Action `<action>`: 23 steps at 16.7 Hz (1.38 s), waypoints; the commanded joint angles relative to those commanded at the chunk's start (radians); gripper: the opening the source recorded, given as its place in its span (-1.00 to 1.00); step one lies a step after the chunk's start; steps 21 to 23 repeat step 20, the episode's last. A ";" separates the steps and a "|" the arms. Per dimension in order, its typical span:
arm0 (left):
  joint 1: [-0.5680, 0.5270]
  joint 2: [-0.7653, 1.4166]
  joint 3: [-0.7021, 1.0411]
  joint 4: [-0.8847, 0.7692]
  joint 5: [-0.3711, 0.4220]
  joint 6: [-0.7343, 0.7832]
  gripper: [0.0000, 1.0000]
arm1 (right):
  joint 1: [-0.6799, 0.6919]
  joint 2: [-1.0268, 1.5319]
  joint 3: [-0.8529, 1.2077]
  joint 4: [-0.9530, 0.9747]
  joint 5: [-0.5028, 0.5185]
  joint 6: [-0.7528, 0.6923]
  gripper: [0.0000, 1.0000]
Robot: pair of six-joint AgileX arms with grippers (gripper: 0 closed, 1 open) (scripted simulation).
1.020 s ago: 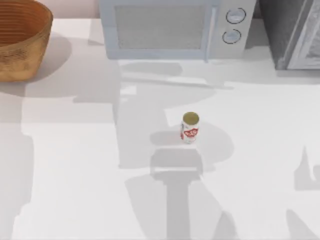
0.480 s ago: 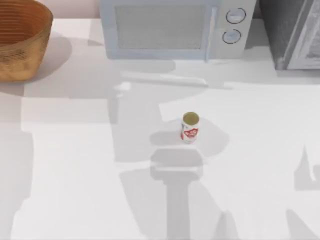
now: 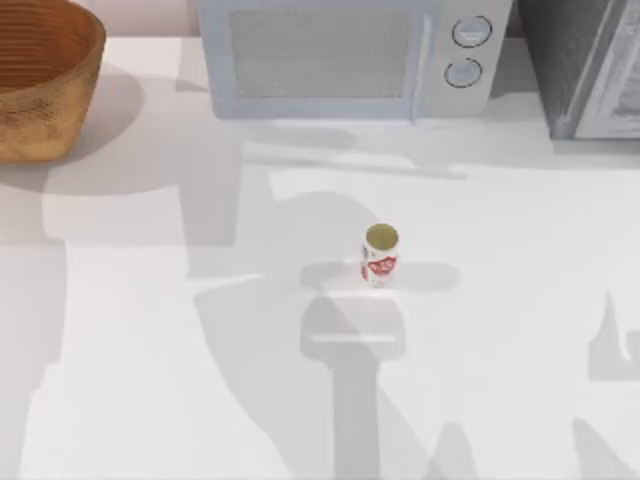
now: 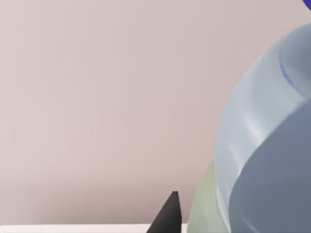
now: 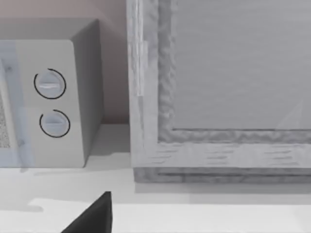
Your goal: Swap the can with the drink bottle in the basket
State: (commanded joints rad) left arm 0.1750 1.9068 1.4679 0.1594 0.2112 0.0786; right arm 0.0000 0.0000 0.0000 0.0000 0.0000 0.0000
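Observation:
The can [image 3: 380, 255], white with a red label and a dull gold top, stands upright near the middle of the table. At the table's far left corner stands the wicker basket [image 3: 50, 130], and the part of its ribbed inside that I see holds nothing. The drink bottle [image 4: 262, 160], translucent blue, looms very close in the left wrist view. My left gripper [image 4: 243, 218] is shut on it, with one dark fingertip [image 4: 167, 218] beside it, in front of a plain pinkish wall. My right gripper's dark fingertip [image 5: 95, 218] hangs above the table near the back right, holding nothing.
A white microwave [image 3: 340, 60] stands along the back edge, its two dials [image 5: 51, 102] close in the right wrist view. A grey cabinet [image 3: 590, 70] fills the back right corner. Arm shadows fall across the table around the can.
The arm shadows on the table have shifted leftward and forward across the frames. The can and the basket have not moved.

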 joint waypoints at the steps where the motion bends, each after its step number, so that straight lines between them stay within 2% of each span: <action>1: 0.000 0.000 0.000 0.000 0.000 0.000 -1.00 | 0.000 0.000 0.000 0.000 0.000 0.000 1.00; 14: 0.000 0.000 0.000 0.000 0.000 0.000 0.96 | 0.000 0.000 0.000 0.000 0.000 0.000 1.00; 23: 0.000 0.000 0.000 0.000 0.000 0.000 1.00 | 0.000 0.000 0.000 0.000 0.000 0.000 1.00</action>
